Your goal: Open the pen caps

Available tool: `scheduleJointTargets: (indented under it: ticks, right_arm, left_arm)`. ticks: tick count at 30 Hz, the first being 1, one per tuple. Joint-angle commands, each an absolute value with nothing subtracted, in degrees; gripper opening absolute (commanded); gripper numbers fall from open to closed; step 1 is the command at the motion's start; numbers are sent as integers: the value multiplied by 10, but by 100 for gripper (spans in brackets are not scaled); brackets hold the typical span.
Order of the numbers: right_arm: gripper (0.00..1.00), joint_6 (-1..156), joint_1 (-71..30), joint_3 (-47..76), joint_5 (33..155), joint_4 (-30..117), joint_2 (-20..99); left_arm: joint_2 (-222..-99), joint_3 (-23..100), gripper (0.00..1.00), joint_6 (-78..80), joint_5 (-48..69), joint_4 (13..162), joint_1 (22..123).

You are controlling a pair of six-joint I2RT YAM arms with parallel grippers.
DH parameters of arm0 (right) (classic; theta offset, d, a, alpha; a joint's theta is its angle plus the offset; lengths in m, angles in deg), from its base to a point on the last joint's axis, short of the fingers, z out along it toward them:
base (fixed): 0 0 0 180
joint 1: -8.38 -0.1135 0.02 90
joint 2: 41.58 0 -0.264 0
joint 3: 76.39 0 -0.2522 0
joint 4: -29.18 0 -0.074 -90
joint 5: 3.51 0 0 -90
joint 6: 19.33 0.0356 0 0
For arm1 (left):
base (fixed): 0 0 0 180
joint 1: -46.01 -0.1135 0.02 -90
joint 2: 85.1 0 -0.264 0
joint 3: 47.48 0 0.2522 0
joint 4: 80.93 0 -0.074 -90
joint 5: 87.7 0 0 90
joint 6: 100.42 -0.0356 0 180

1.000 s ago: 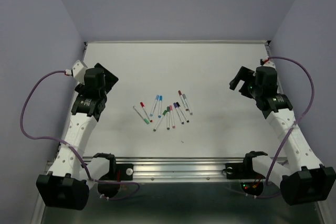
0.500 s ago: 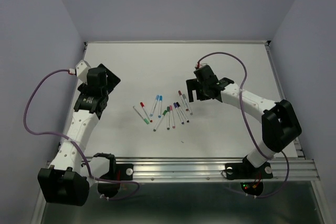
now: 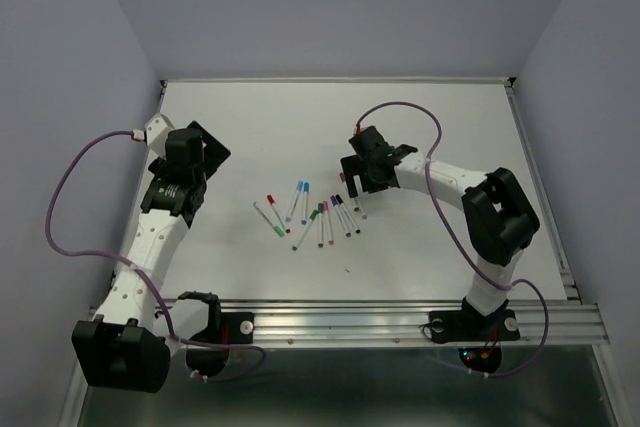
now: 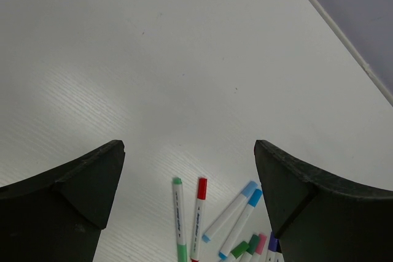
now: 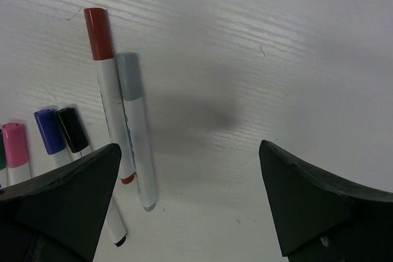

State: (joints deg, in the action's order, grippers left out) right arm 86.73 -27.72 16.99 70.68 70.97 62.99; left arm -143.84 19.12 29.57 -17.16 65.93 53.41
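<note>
**Both grippers spread wide, every cap on its pen**

Your white bench [image 3: 300, 117] carries everything. Your left arm [image 3: 150, 237] runs up along the bench's left edge. Your right arm [image 3: 470, 187] folds in from the right side toward the middle.

The left gripper [image 4: 190, 151] is spread wide with nothing between its fingers. It hangs near the left edge, well apart from the pens, which show only at the bottom of its wrist view. The right gripper [image 5: 190, 151] is likewise spread wide and holds nothing. It hovers over the right end of the pen cluster, above bare bench just beside the two outermost pens, and touches none that you can see.

The pens [image 3: 318, 212], white-barrelled, lie loosely fanned around the middle of the bench, a little toward the near edge. The pen caps [image 3: 300, 187] are there too, each one you can make out seated on its pen.

In your right wrist view the dark red cap [image 5: 98, 34] and the grey cap [image 5: 129, 77] lie side by side. Toward the left edge of that view are the black cap [image 5: 72, 129], the purple cap [image 5: 49, 132] and the pink cap [image 5: 15, 144]. In your left wrist view you can pick out the red cap [image 4: 201, 188] and the light blue caps [image 4: 249, 188].
</note>
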Motion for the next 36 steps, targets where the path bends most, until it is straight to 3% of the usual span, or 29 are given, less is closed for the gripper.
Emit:
scheduleJointTargets:
  ticks: [1,29,36]
  right_arm:
    - [100,861,-282,137,680,704,638]
    - [100,865,-287,156,716,704,682]
    - [84,869,-287,162,740,702,692]
  left_arm:
    - [-1427,183,99,284,-173,677,532]
    - [-1427,186,99,280,-174,681,532]
    - [-1427,185,99,280,-176,680,532]
